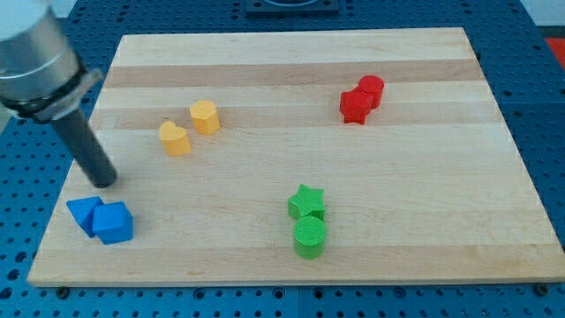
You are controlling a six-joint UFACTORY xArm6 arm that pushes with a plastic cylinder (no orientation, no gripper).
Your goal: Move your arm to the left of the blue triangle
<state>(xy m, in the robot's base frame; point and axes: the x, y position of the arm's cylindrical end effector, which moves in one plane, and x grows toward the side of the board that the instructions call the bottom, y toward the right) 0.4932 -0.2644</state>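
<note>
The blue triangle (84, 213) lies near the board's lower left corner, touching a blue cube-like block (114, 223) on its right. My tip (105, 182) rests on the board just above these two blue blocks, a short gap away, slightly to the right of the triangle's middle. The dark rod runs up and left to the grey arm body at the view's top left.
Two yellow blocks (175, 139) (205, 117) sit up and right of my tip. A green star (306, 202) and green cylinder (310, 237) sit at bottom centre. Two red blocks (356, 106) (372, 90) touch at upper right. The board's left edge (55, 225) is close to the triangle.
</note>
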